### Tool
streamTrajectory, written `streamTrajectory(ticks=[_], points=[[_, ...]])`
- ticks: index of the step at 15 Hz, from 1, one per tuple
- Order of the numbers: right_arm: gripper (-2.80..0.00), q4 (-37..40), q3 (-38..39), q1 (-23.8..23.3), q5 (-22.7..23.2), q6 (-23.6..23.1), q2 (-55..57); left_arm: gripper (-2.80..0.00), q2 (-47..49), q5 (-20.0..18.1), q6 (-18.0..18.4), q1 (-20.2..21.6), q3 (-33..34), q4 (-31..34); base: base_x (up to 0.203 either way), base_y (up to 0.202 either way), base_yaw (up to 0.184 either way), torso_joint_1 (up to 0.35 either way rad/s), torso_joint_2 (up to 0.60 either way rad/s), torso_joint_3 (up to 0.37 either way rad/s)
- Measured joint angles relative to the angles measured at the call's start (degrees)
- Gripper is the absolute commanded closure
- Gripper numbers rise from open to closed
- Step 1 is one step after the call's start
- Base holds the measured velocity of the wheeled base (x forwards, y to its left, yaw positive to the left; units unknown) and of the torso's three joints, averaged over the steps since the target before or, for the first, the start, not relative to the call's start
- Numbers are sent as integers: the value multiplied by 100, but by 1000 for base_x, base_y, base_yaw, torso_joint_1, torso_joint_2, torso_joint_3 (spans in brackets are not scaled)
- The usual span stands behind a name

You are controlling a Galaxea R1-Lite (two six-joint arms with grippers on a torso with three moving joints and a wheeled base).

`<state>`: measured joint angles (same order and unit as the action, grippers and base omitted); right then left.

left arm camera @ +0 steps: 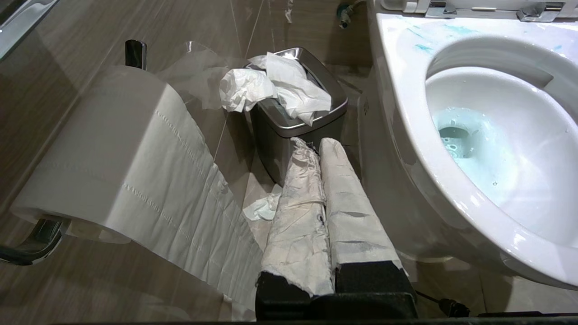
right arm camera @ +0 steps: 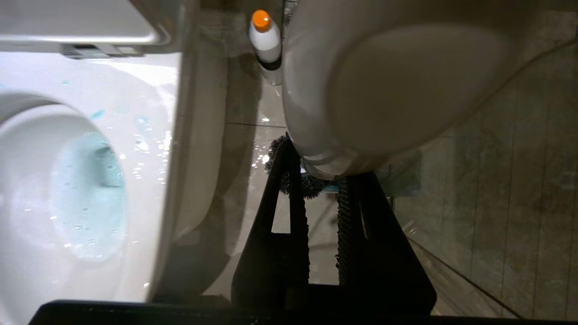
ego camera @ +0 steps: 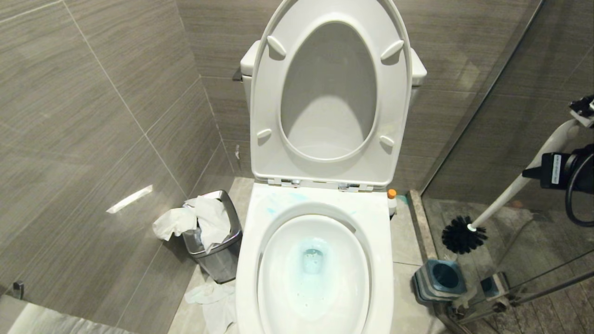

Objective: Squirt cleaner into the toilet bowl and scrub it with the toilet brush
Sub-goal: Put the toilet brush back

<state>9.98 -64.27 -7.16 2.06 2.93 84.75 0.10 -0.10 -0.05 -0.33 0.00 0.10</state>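
- Head view: the right gripper (ego camera: 585, 111) has its jaws clamped on the top of the toilet brush (ego camera: 519, 183) at the right edge of the view; the left gripper is outside this view.
- The white handle slants down and to the left, and the dark bristle head hangs in the air just above the square blue-grey holder (ego camera: 440, 279) on the floor beside the glass shower wall.
- The toilet bowl (ego camera: 315, 269) fills the lower middle, seat and lid raised against the cistern. The cleaner (ego camera: 312, 260) tints the water pale blue, and faint blue smears mark the back of the rim.
- A small steel bin (ego camera: 218, 250) stuffed with crumpled white paper stands left of the bowl, with more paper on the floor by it. An orange-capped bottle (ego camera: 392, 200) stands on the floor at the bowl's right rear corner.
- Left wrist view: the left gripper (left arm camera: 318, 146) has its paper-wrapped jaws pressed together, holding nothing, pointing at the bin with the bowl to one side. A toilet roll (left arm camera: 113, 153) hangs on a chrome holder on the tiled wall.
- Right wrist view: the black jaws grip the handle's rounded flat end, which looms close and blurred; the bristles peek out beyond them, above the floor tiles. The blue-tinted bowl lies alongside, the bottle further off.
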Motion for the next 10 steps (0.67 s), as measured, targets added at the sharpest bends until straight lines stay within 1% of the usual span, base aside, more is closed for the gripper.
streamTrajectory(ticks=[2, 6, 10], points=[[0, -646, 456, -48, -20, -60, 168, 0, 0, 0, -3, 1, 0, 0, 0, 0, 0, 0, 0, 0], [0, -952, 678, -202, -63, -67, 622, 0, 0, 0, -2, 0, 0, 0, 0, 0, 0, 0, 0, 0], [0, -1669, 1043, -303, -223, -69, 1086, 0, 0, 0, -3, 0, 0, -2, 0, 0, 0, 0, 0, 0]])
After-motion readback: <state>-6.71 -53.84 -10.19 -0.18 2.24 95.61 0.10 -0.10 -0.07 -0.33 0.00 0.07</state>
